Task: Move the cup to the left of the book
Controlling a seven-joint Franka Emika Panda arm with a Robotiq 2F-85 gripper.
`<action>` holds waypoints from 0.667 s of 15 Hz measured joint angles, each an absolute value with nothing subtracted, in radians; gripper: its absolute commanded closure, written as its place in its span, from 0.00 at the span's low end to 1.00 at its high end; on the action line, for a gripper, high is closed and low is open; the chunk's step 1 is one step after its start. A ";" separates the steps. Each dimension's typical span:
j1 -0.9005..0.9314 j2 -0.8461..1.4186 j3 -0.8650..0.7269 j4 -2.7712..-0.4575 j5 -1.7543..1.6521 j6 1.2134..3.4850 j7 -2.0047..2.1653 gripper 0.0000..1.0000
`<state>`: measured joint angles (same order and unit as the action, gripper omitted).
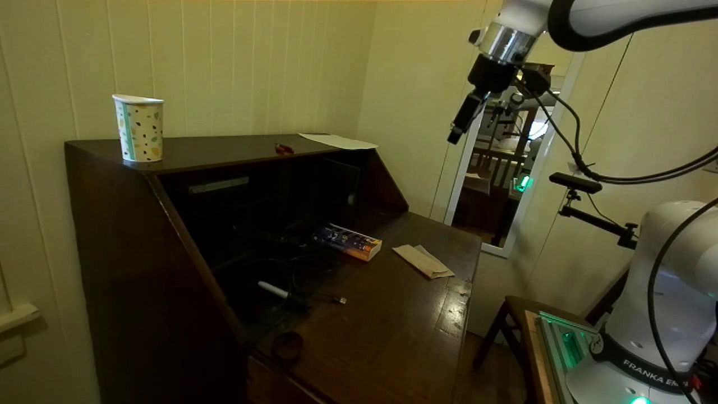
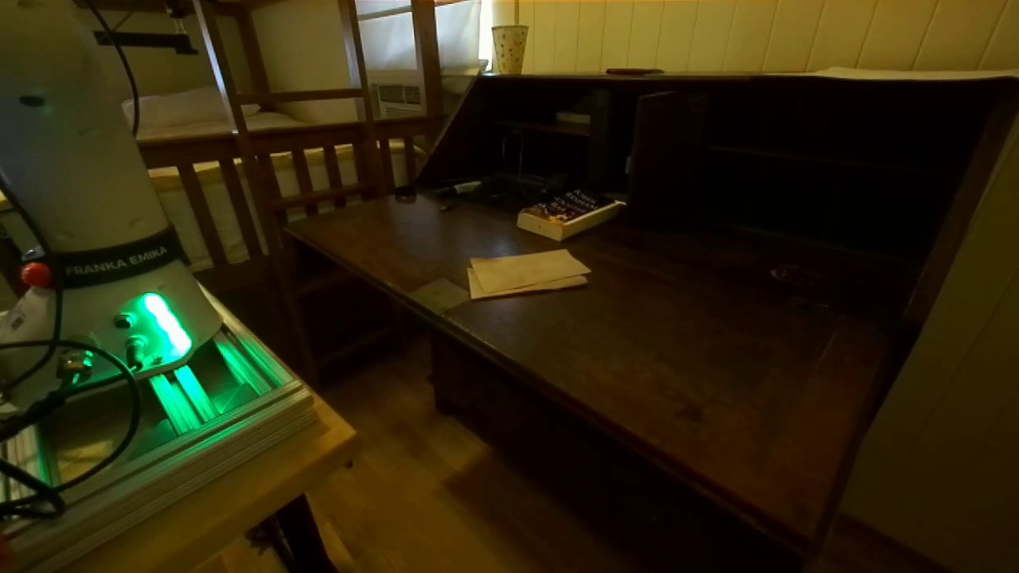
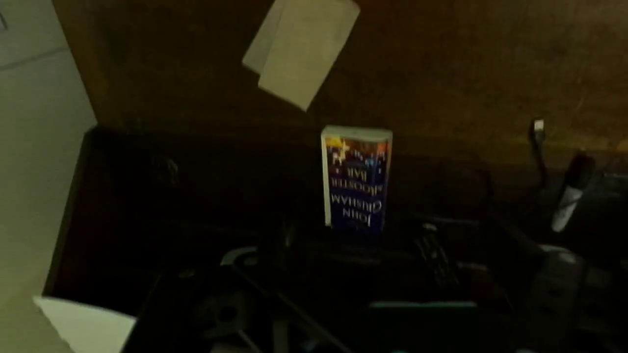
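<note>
the claw hangs high on the right in an exterior view, pointing down at a tilt, apart from the desk; the wrist view shows its two fingers spread wide, and it has hold of nothing. past the fingers in that same view is the book, a thick paperback lying flat with its blue and orange cover up and its lettering upside down there. in both exterior views it rests low on the desk, partly in shade. folded tan papers lie to the right of it in an exterior view, near but apart. to the left and nearer are a white marker, a cable plug and a dark ring-shaped thing, too dim to make out. the cup, pale with a pattern of small specks, stands upright on the desk's raised top, at the left end in both exterior views, left of the book but higher up and well apart from it. further right along that top lie a small red thing and, at the right end, a white sheet. beyond, on the far right, is a white-framed mirror against the panelled wall. the robot's base stands near left in an exterior view, a wooden bed frame behind it.
</note>
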<state>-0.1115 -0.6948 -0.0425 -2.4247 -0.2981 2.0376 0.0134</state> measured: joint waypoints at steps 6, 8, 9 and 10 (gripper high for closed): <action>-0.102 -0.622 0.013 -2.199 -0.238 2.157 0.185 0.00; -0.102 -0.570 0.047 -2.109 -0.206 2.166 0.282 0.00; -0.102 -0.546 0.062 -2.072 -0.197 2.169 0.314 0.00; -0.102 -0.526 0.070 -2.050 -0.194 2.169 0.332 0.00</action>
<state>-0.1021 -0.5264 0.0700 -2.0497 -0.1937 2.1691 0.3323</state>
